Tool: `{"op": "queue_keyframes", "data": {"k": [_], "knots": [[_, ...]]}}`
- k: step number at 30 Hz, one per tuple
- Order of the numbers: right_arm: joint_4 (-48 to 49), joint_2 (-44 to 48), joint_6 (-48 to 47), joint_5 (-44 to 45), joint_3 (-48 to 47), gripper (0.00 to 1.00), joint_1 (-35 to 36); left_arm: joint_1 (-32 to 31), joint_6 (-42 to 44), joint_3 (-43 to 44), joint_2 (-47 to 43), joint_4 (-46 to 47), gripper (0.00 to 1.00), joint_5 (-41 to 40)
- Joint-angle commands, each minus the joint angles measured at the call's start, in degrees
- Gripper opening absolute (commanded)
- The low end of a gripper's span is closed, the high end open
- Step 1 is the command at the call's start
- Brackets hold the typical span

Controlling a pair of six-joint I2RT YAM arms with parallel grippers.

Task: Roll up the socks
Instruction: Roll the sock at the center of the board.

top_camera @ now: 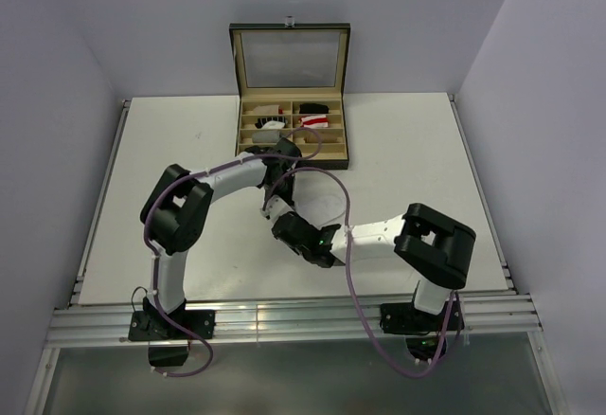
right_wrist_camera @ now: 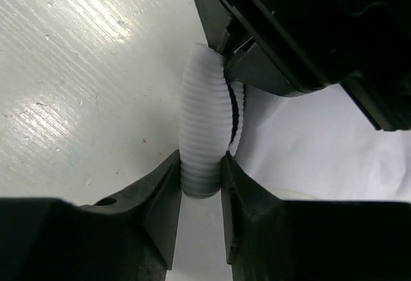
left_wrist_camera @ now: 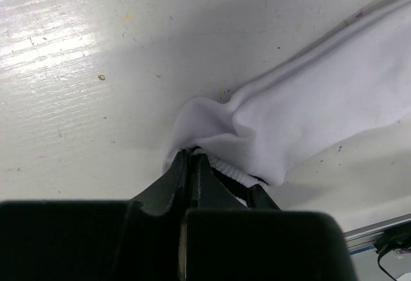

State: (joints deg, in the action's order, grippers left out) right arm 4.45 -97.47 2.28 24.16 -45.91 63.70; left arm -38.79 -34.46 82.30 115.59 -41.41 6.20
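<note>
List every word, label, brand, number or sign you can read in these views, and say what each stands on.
None can be read.
white sock: plain, no lettering shows.
box: no label visible; its contents are too small to tell.
left gripper: small green and red marks on its black housing in the right wrist view, not letters.
table: only specks and scratches.

The white table (top_camera: 417,150) bears an open compartment box (top_camera: 322,162) at the back and a white sock (left_wrist_camera: 334,101).
</note>
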Motion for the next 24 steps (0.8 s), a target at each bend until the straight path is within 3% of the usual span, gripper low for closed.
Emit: {"op": "queue_keyframes", "data": {"k": [1,2,3,6,9,10,14,19,24], "knots": [[-1.5,-2.1,-0.4,6.2,-1.9,0.33,1.2,-0.2,2.3,-1.2,3.5,-4.3,0.01,-3.2],[-1.5,-2.2,-0.3,6.4,-1.8,0.28,1.2,-0.2,2.4,-1.3,3.5,-4.3,0.01,-2.9],[-1.4,-1.8,-0.2,6.2,-1.5,0.17,1.2,-0.3,2.4,-1.4,3.3,-4.2,0.01,-2.7],[-1.5,-0.1,0.7,2.4,-0.6,0.00,0.6,-0.2,2.0,-2.1,2.6,-3.2,0.01,-2.2],[-1.5,2.2,2.9,-4.5,0.5,0.00,-2.3,0.8,0.3,-4.3,0.0,-0.2,0.07,-0.8],[-1.5,2.7,3.6,-10.7,0.8,0.00,-3.4,1.8,-0.4,-6.0,-1.1,0.8,0.10,-0.6],[0.6,4.7,7.9,-29.0,3.0,0.00,-12.0,4.9,-6.0,-10.7,-9.1,8.1,0.35,-0.4],[0.0,0.4,9.9,-48.8,1.9,0.00,-24.0,7.9,-12.5,-17.2,-17.8,15.8,0.59,-2.4],[3.0,-6.1,16.0,-66.3,1.4,0.00,-30.7,8.8,-17.7,-23.5,-24.3,21.5,0.65,-3.6]]}}
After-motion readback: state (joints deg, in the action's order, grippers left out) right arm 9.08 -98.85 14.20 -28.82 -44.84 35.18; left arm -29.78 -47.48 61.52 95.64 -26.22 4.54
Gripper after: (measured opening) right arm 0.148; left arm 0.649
